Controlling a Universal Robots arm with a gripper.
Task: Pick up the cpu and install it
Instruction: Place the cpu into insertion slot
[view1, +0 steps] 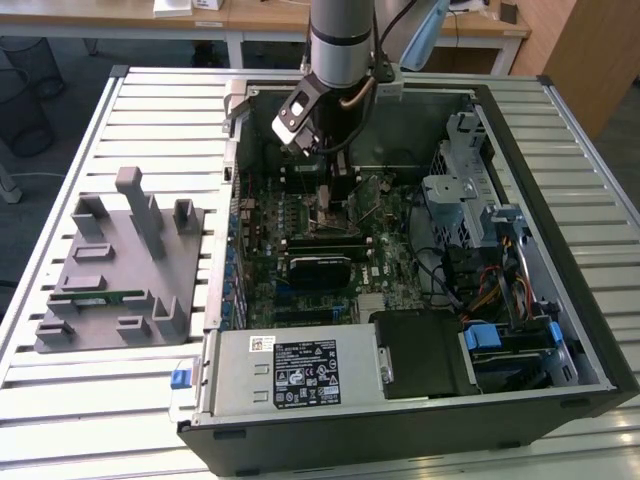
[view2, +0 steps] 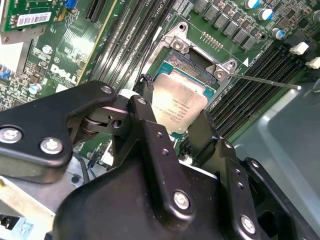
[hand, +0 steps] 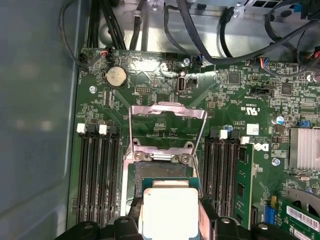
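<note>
Cpu (view2: 177, 102) w/ matt silvery metal top

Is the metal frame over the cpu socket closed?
No: in the first wrist view the frame is flipped up, the socket uncovered under the cpu.

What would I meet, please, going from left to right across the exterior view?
First the grey tray → gripper, closed on the cpu as the second wrist view shows → silver drive cage → black right wall of the computer case.

A robotics lab: an arm (view1: 340, 40) over an open PC case (view1: 400, 432) on a slatted metal bench (view1: 150, 100), desks (view1: 262, 14) behind.
</note>
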